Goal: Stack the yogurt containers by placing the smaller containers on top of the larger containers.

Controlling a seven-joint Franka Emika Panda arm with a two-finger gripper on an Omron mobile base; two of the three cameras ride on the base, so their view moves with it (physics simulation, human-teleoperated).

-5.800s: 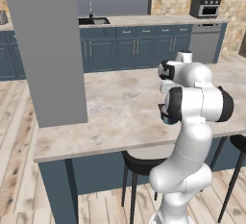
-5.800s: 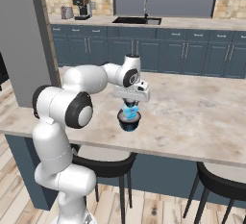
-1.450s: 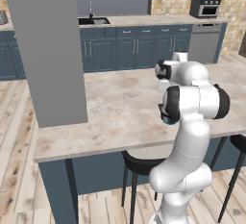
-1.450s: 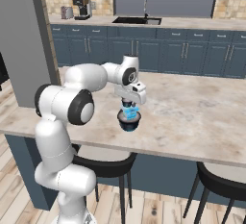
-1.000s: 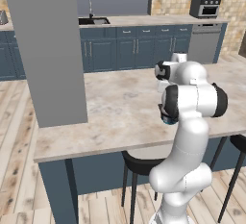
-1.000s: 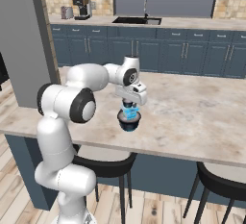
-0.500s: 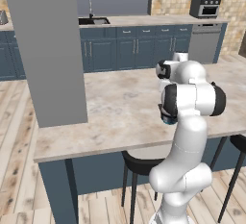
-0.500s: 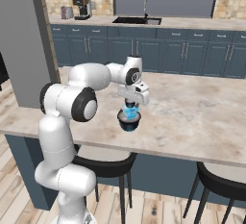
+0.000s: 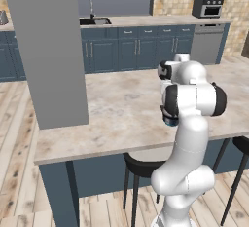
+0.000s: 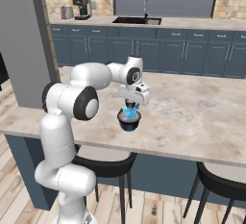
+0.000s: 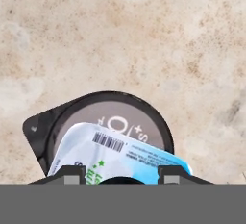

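The light-blue yogurt box (image 10: 129, 110) is apparently being gripped by the half-open gripper (image 10: 130, 111) above the dark bowl-shaped cup (image 10: 129, 121).

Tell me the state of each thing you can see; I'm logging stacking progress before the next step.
light-blue container: between the gripper's fingers, over the large dark cup, tilted in the hand view; resting or not, can't tell.
large dark cup: upright on the counter.
gripper: pointing down, jaws partly closed around the light-blue container.
counter: bare marble around the cup.
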